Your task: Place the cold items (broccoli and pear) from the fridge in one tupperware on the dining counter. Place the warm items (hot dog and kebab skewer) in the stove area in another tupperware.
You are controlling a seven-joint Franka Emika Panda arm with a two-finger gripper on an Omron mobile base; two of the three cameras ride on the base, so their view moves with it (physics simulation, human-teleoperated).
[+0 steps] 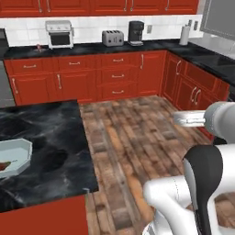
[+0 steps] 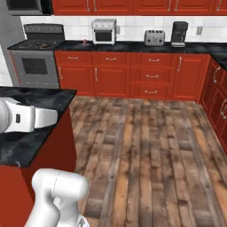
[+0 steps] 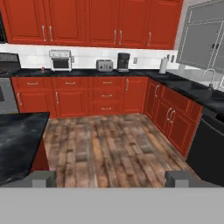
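A pale tupperware (image 1: 20, 153) sits on the black dining counter (image 1: 50, 137) at the left edge, with a dark red item (image 1: 3, 166) lying in it, too cut off to identify. My gripper (image 3: 110, 179) is open, its fingertips (image 3: 43, 178) wide apart with nothing between them. It is held high and looks across the kitchen floor toward the back counter, with a corner of the dining counter (image 3: 17, 140) at its left. The stove (image 2: 37, 44) stands at the back left, and something small and reddish lies on the counter just right of it.
Along the back counter stand a toaster oven (image 1: 59, 34), a toaster (image 1: 112, 38) and a coffee machine (image 1: 136, 32). Red cabinets (image 1: 193, 89) run down the right side, with a paper towel roll (image 3: 163, 65), a sink tap (image 3: 210, 76) and a black dishwasher (image 3: 210, 146). Wooden floor (image 2: 146, 146) lies between.
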